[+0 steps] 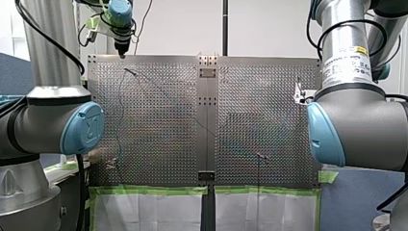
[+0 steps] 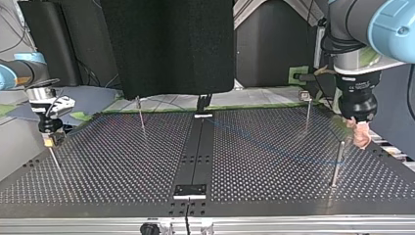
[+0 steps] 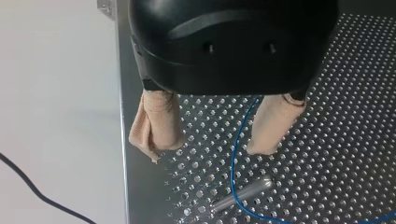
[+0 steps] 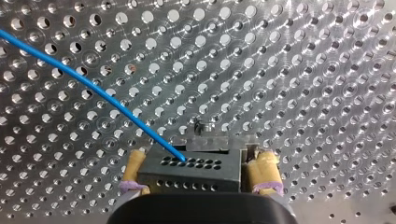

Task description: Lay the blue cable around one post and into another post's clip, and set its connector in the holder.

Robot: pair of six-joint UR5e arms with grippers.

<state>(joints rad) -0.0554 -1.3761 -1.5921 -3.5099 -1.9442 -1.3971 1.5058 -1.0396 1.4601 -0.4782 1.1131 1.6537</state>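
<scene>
Between the wide-spread beige pads (image 3: 156,123) of my left gripper (image 3: 215,140), left wrist view, the thin blue cable (image 3: 235,154) runs past a slim steel post (image 3: 243,192) just ahead. Right wrist view: my right gripper (image 4: 200,163) clamps the black holed connector (image 4: 187,173), cable (image 4: 93,91) leading away ahead.

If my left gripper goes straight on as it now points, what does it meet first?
Probably the perforated table: the left gripper points down at it, jaws open astride the blue cable, which would lie between them. The metal post stands ahead, off that line; depth unclear.
</scene>
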